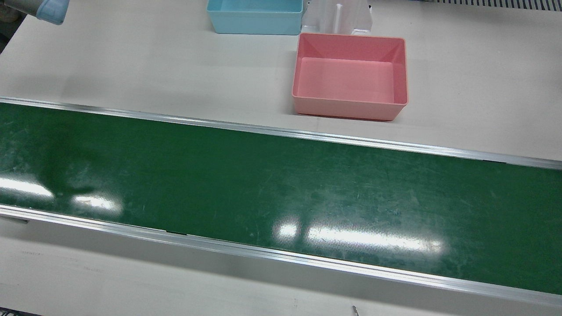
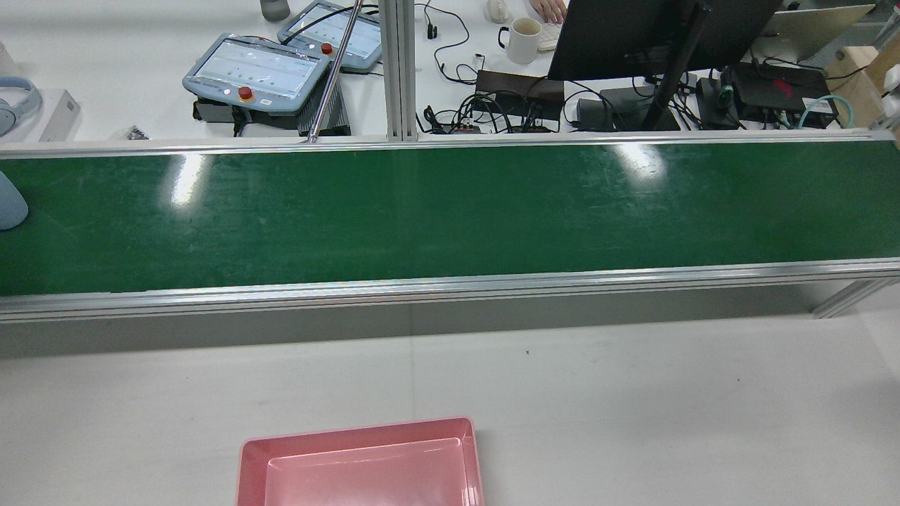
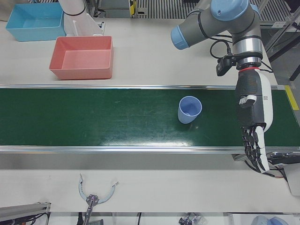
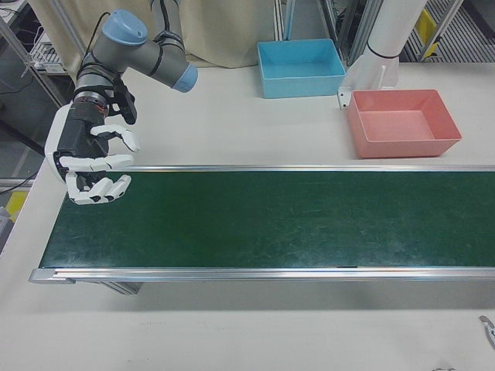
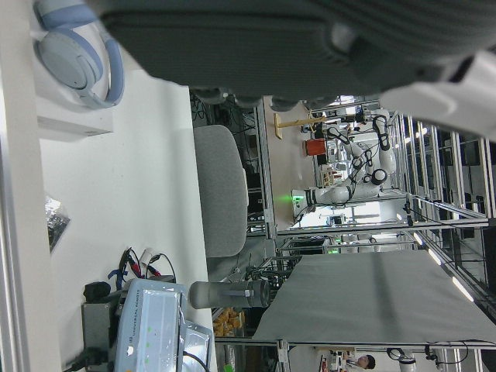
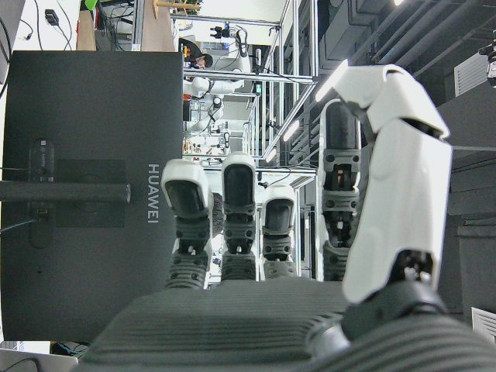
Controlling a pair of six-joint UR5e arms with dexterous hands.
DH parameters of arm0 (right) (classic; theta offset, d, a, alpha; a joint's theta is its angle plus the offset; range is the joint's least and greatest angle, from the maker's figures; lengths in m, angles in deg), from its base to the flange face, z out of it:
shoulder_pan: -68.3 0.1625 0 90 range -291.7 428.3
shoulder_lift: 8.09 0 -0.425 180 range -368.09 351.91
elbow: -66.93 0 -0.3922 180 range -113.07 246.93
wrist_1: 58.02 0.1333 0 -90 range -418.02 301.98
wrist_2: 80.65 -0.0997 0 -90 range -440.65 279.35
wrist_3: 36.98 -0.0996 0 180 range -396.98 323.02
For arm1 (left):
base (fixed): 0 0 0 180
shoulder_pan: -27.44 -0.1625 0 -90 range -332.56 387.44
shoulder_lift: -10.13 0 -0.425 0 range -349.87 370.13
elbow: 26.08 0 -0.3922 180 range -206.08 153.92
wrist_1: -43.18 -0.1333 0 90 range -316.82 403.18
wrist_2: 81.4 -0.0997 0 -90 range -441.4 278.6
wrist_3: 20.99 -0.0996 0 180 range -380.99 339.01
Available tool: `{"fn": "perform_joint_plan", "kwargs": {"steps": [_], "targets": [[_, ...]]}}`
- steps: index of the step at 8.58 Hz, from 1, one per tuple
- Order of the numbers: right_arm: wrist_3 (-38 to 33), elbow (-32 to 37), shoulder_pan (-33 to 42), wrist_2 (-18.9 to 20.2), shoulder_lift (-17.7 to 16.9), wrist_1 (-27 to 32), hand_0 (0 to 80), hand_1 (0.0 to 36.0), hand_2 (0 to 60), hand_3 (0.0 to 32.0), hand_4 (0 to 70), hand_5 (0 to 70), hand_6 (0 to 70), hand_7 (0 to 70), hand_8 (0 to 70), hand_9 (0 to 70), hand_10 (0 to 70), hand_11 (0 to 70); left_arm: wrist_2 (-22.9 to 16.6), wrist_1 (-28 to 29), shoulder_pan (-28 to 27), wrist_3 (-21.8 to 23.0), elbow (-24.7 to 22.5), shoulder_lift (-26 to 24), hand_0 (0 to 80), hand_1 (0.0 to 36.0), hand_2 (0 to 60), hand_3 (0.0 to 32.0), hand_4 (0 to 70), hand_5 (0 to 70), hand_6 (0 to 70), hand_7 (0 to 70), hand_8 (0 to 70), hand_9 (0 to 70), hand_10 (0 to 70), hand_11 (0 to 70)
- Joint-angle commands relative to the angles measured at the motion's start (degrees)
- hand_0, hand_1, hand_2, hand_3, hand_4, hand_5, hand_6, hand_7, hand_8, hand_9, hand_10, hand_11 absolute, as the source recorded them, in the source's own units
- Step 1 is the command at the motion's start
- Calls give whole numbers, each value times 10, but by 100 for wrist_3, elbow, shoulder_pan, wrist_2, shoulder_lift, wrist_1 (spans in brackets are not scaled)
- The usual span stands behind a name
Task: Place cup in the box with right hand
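So the blue cup [image 3: 190, 109] is standing upright, mouth up, on the green conveyor belt [image 3: 93, 117], down at the end in front of the left arm. It's sitting pretty far from the pink box [image 3: 83, 57], which is waiting empty on the bench [image 3: 154, 56] just behind the belt.

The right robot hand [image 4: 91, 161] is hovering over the opposite end of the belt, well apart from the cup, fingers loosely curled with gaps between them and gripping nothing. The left robot hand [image 3: 253, 123] is hanging near the cup with fingers stretched out straight, also empty.

My guess on handling: it's looking like a thin plastic cup, so light, fairly stiff but squashable near the rim, and probably a bit slick. It's also tapering toward the base, so a grip could slide. I'd be wrapping the fingers around the mid-wall from the side, thumb opposite, gentle squeeze.
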Motion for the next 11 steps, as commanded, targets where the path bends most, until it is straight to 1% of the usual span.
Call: {"fn": "perform_joint_plan", "kwargs": {"steps": [1,4,5,6,7,8,10,11], "targets": [[0,-35,0,5,0,0,563,234,314,0,584,119,209,700,362,529,428,607,0,6,0,0,0,0,0,0,0,0,0,0,0,0,0,0,0,0],[0,-18,0,-4,0,0,562,233,314,0,594,119,214,700,369,537,433,615,0,-3,0,0,0,0,0,0,0,0,0,0,0,0,0,0,0,0],[0,-44,0,-4,0,-9,569,242,318,0,570,121,213,700,366,534,423,601,0,-3,0,0,0,0,0,0,0,0,0,0,0,0,0,0,0,0],[0,-44,0,-4,0,-9,572,245,318,0,550,123,212,700,366,533,424,603,0,-3,9,0,0,0,0,0,0,0,0,0,0,0,0,0,0,0],[17,-18,-9,-4,17,-9,563,238,322,0,557,123,217,700,375,543,439,624,0,15,9,9,35,0,0,0,0,0,0,0,0,0,0,0,0,0],[26,-35,-17,-4,35,-17,567,239,332,0,584,126,228,700,392,566,454,646,0,32,0,18,70,0,0,0,0,0,0,0,0,0,0,0,0,0],[18,-79,0,-4,0,-9,563,241,325,0,556,119,207,700,358,521,413,586,0,41,0,18,70,0,0,0,0,0,0,0,0,0,0,0,0,0],[18,-88,9,5,0,0,562,238,314,0,534,119,201,677,350,509,412,586,0,41,0,26,70,0,0,0,0,0,0,0,0,0,0,0,0,0]]}}
